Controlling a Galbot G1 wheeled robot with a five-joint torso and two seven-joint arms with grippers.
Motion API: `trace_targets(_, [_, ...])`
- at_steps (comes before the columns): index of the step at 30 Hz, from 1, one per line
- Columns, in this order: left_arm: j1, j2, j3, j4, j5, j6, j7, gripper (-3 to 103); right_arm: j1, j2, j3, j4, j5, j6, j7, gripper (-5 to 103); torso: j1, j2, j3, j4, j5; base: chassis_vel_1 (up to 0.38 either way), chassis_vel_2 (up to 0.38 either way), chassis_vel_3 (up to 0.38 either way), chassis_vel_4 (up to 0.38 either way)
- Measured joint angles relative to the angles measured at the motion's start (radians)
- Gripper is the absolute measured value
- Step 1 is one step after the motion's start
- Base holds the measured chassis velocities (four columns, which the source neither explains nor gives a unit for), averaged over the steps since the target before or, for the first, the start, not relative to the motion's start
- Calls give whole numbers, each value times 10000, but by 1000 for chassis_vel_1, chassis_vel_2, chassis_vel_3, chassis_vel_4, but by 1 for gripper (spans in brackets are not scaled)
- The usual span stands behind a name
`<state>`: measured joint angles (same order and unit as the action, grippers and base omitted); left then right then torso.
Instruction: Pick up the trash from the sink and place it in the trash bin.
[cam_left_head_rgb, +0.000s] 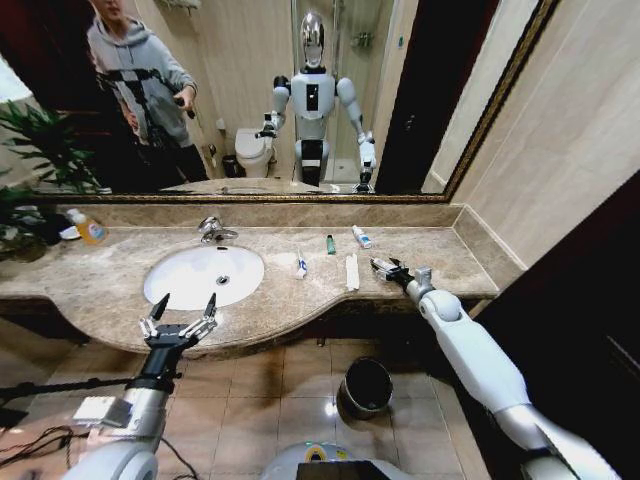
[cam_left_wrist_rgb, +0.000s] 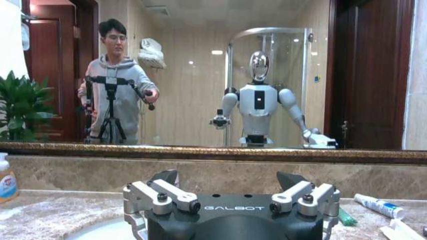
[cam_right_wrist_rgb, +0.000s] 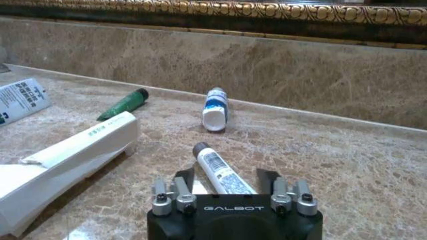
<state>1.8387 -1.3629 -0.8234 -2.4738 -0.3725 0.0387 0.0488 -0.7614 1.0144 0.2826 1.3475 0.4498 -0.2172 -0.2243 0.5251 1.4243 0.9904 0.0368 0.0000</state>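
The white oval sink (cam_left_head_rgb: 178, 283) sits in the beige marble counter. The trash lies on the counter to its right: a white tube (cam_left_head_rgb: 300, 264), a tiny green bottle (cam_left_head_rgb: 330, 244), a white-blue mini tube (cam_left_head_rgb: 361, 236) and a long white wrapper (cam_left_head_rgb: 351, 271). My right gripper (cam_left_head_rgb: 385, 267) is low over the counter, open, its fingers on either side of a small white barcoded tube (cam_right_wrist_rgb: 217, 170) that rests on the marble. The green bottle (cam_right_wrist_rgb: 123, 104), mini tube (cam_right_wrist_rgb: 215, 107) and wrapper (cam_right_wrist_rgb: 73, 150) lie just beyond. My left gripper (cam_left_head_rgb: 180, 310) hangs open at the counter's front edge. The black trash bin (cam_left_head_rgb: 366, 385) stands on the floor.
A chrome faucet (cam_left_head_rgb: 212, 230) rises behind the basin. An orange bottle (cam_left_head_rgb: 88, 228) and a plant (cam_left_head_rgb: 30, 170) stand at the far left. A wide mirror (cam_left_head_rgb: 300, 100) backs the counter, and a wall closes off its right end. Tiled floor lies around the bin.
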Motion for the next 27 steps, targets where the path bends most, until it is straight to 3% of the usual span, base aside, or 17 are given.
trace_targets(2, [0, 0, 0, 0, 0, 0, 0, 100, -2, -8, 8, -17, 0, 7, -54, 63, 0, 0, 0, 0, -1, 0, 0, 0, 0])
trace_targets(5, [0, 0, 0, 0, 0, 0, 0, 100, -39, -7, 57, -45, -47, 98, -264, 47, 0, 0, 0, 1, -1, 0, 0, 0, 0])
trace_targets(11, [0, -1, 0, 0, 0, 0, 0, 100, -106, -11, 100, 19, -95, 147, -341, 30, 0, 0, 0, 1, 1, 0, 0, 0, 0])
trace_targets(17, [0, 0, 0, 0, 0, 0, 0, 100, -390, -185, 400, 463, 33, 132, -380, 8, 0, 0, 0, 1, 1, 0, 0, 0, 0])
trace_targets(23, [0, -1, 0, 0, 0, 0, 0, 100, -1104, -375, 1053, 1340, 299, 66, -323, 3, 0, 0, 0, 2, 2, 0, 0, 0, 0])
trace_targets(27, [0, 0, 0, 0, 0, 0, 1, 100, -2146, -483, 1891, 2473, 327, 201, 156, 3, 0, 0, 0, -3, 1, 0, 0, 0, 0])
